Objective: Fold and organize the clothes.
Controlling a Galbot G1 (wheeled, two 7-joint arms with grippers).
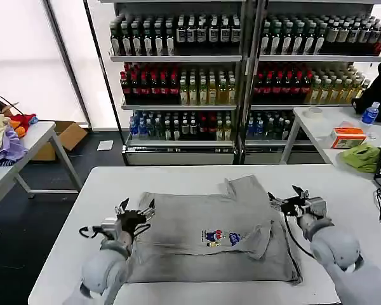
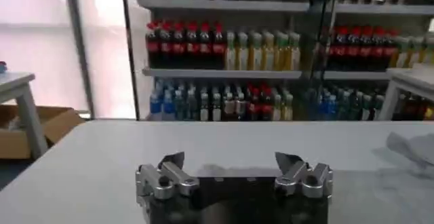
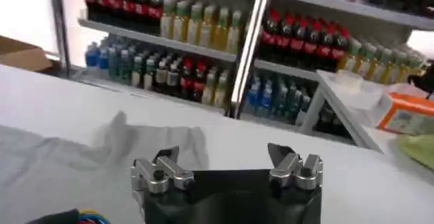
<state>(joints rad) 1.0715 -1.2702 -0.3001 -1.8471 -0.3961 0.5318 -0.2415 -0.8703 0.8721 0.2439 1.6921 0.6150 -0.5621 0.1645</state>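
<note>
1. We see a grey T-shirt [image 1: 206, 235] lying on the white desk [image 1: 178, 181], spread mostly flat in the middle, between our two arms.
2. Its small coloured chest print [image 1: 220, 238] faces up, near the centre of the cloth.
3. One part of the shirt is folded over on our right side, with a sleeve [image 1: 249, 189] pointing toward the far edge of the desk.
4. Our left gripper [image 1: 135, 211] sits at the shirt's left edge, low over the desk, with its fingers [image 2: 171, 161] spread apart and holding nothing.
5. Our right gripper [image 1: 284, 195] sits just beside the shirt's right edge, close to the folded part, with its fingers [image 3: 280, 155] also apart and empty.
6. In the right wrist view, the grey cloth [image 3: 61, 164] lies on the desk ahead of that gripper and to one side.
7. Behind the desk stand shelves of bottles [image 1: 241, 70].
8. A side table on our right carries a green cloth [image 1: 362, 155] and an orange box [image 1: 347, 136].
</note>
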